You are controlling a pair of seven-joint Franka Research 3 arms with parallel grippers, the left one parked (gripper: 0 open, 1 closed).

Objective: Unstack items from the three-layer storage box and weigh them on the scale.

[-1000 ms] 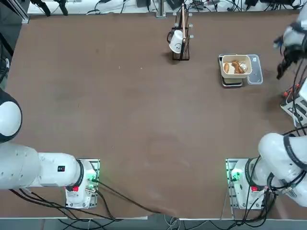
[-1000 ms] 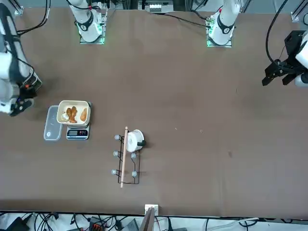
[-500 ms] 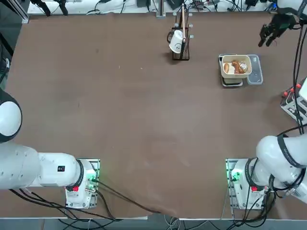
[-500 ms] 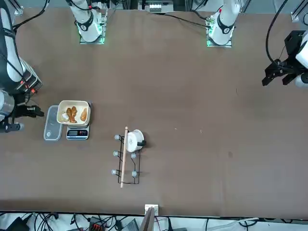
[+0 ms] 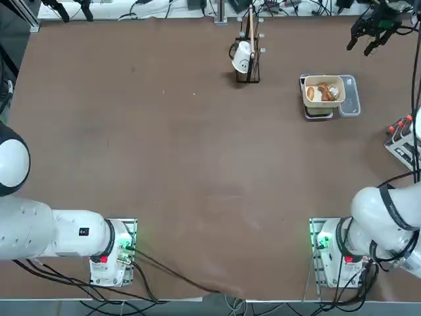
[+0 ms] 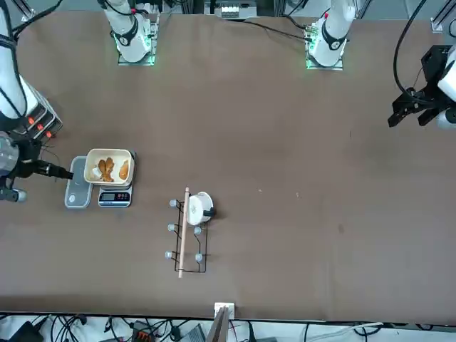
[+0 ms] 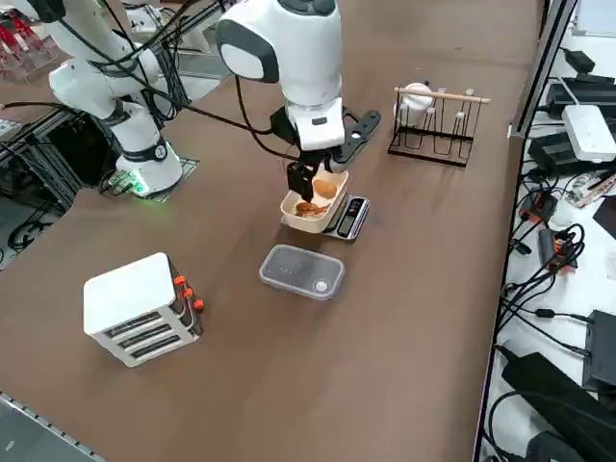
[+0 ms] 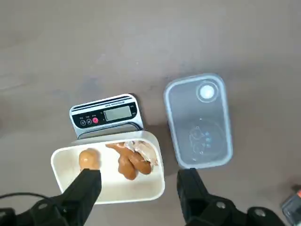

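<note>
The right arm reaches out over the table's right part, wrist bent so the right gripper points down above the cream bowl. Its fingers stand spread wide with nothing between them: released.

The bowl sits on the scale, whose display end projects past the bowl's rim. Inside lie the items, brown and tan pieces. A clear lid lies just beside the scale.

Only the right side view shows the whole three-layer storage box, white with red-orange marks, well apart from the scale near the table's edge. The top view shows the wire rack with its white cup.
</note>
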